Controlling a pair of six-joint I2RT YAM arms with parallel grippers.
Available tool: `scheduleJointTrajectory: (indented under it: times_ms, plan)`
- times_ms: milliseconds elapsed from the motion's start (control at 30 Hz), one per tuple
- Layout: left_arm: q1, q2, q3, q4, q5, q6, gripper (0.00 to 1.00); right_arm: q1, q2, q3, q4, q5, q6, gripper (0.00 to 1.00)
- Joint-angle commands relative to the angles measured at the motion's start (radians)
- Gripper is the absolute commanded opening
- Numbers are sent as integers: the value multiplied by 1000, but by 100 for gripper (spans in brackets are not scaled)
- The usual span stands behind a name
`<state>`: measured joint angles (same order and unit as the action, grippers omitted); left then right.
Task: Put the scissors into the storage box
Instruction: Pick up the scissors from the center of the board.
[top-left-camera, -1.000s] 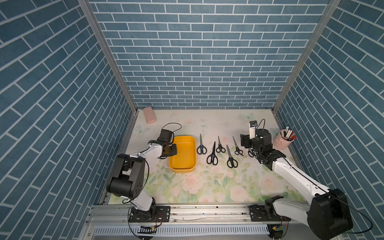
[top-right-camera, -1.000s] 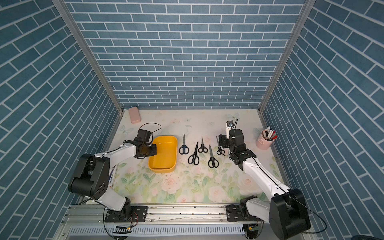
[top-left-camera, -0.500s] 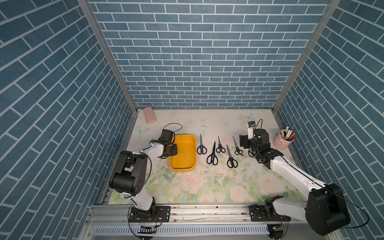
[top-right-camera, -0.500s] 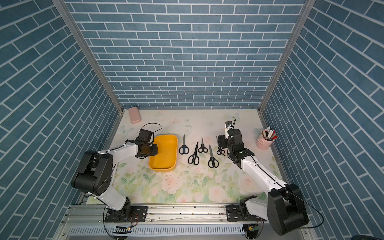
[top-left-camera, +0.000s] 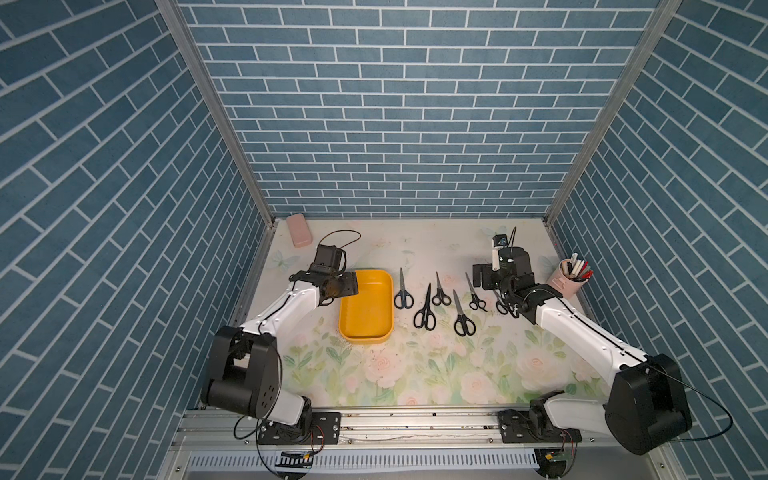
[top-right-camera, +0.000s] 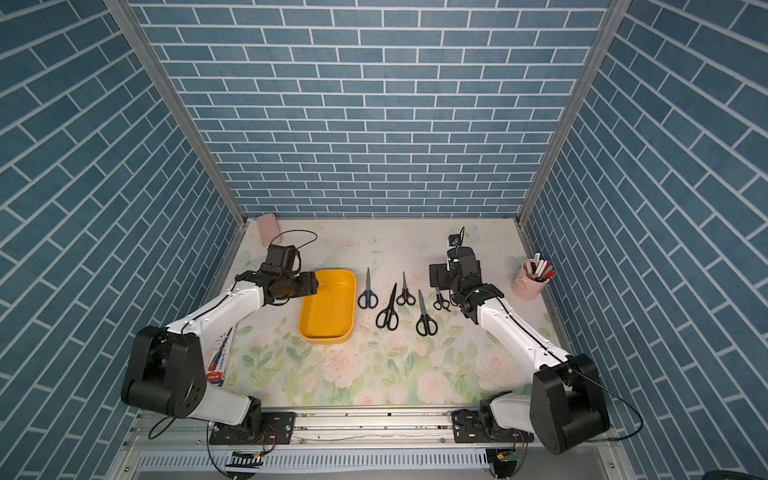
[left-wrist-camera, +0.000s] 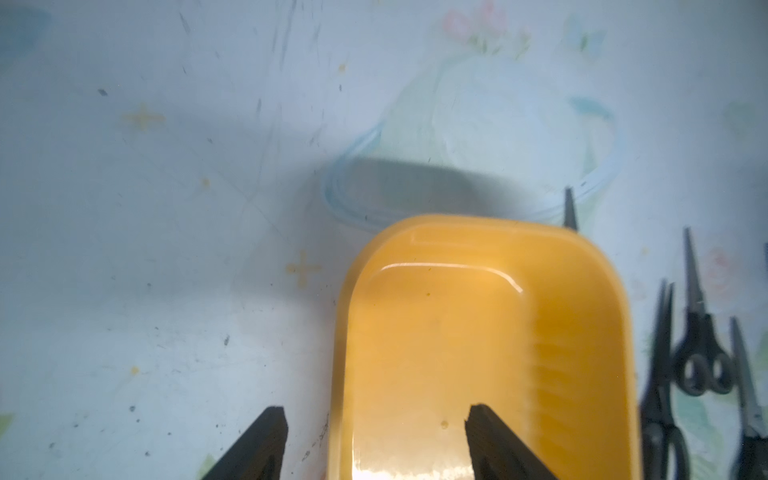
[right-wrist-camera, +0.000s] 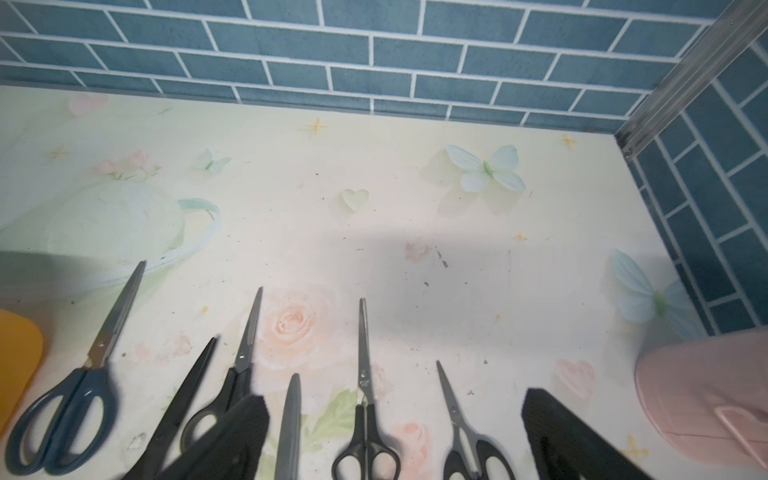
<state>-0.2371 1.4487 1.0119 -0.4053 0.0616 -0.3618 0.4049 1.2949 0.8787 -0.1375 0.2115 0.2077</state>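
Note:
The yellow storage box (top-left-camera: 365, 307) (top-right-camera: 328, 307) lies left of centre with nothing in it. Several scissors with dark handles lie in a row to its right, blades pointing to the back wall, among them a pair (top-left-camera: 403, 291) nearest the box and a long pair (top-left-camera: 424, 311). My left gripper (top-left-camera: 351, 284) (left-wrist-camera: 376, 415) is open astride the box's (left-wrist-camera: 478, 332) left wall near its far corner, gripping nothing. My right gripper (top-left-camera: 484, 280) (right-wrist-camera: 395, 403) hangs open above the right end of the row, over two small pairs (right-wrist-camera: 365, 415) (right-wrist-camera: 461, 419).
A pink pen cup (top-left-camera: 569, 278) (right-wrist-camera: 706, 399) stands at the right wall, close to my right arm. A small pink case (top-left-camera: 300, 230) lies in the back left corner. A printed packet (top-right-camera: 220, 357) lies beside my left arm's base.
My left gripper has gone from shut to open at the box's far left corner. The right gripper has opened wider and shifted slightly toward the back over the scissors.

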Motion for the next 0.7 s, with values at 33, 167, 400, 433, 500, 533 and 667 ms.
scheduleJointTrajectory:
  times_ms: [33, 167, 400, 433, 500, 533, 667]
  plan:
    - [-5, -87, 57, -58, -34, -10, 76, -67, 3, 2, -130, -231, 127, 92]
    - [-36, -200, 21, 40, 90, 44, 75, -3, 81, 58, -313, -158, 102, 75]
    - [-204, -419, -140, 218, 368, 181, 81, 127, 154, 15, -389, -45, 207, 62]
    - [-220, -459, -157, 246, 402, 189, 84, 143, 155, 13, -392, -35, 223, 62]
    - [-241, -504, -174, 283, 440, 200, 87, 174, 168, 22, -403, -27, 246, 62]
    - [-250, -523, -188, 306, 472, 205, 92, 192, 181, 26, -405, -26, 255, 62]
    - [-270, -518, -211, 321, 533, 234, 93, 234, 237, 22, -418, 2, 300, 62]
